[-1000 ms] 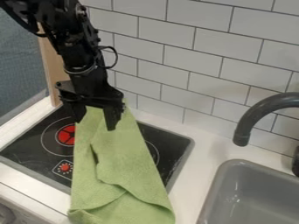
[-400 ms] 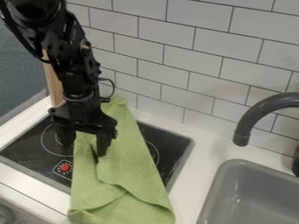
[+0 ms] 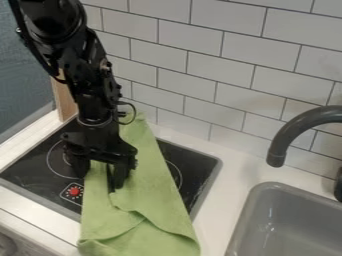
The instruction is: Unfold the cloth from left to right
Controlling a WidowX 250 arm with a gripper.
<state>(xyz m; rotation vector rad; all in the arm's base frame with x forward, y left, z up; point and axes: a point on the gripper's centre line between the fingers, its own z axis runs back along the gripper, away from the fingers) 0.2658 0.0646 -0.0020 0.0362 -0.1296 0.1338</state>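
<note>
My gripper [image 3: 98, 176] is low over the stove's middle, at the left long edge of the green cloth [image 3: 148, 182]. Its fingers stand apart, so it is open: one is over the dark stovetop just left of the cloth, the other over the cloth by a raised fold. Whether the fingertips touch the cloth I cannot tell. The cloth lies lengthwise across the stove, narrow at the back and wider in front, with creases and an overlapping layer near its front end.
The black stovetop [image 3: 40, 170] has a red-marked knob print [image 3: 74, 191] left of the cloth. A white counter [image 3: 230, 172] separates it from the grey sink [image 3: 287, 220] at the right. A dark faucet [image 3: 284, 142] curves over the sink, and a tiled wall [image 3: 220, 75] rises behind.
The gripper has come almost straight down at the cloth's left edge. The cloth looks little changed, with more of its back end uncovered.
</note>
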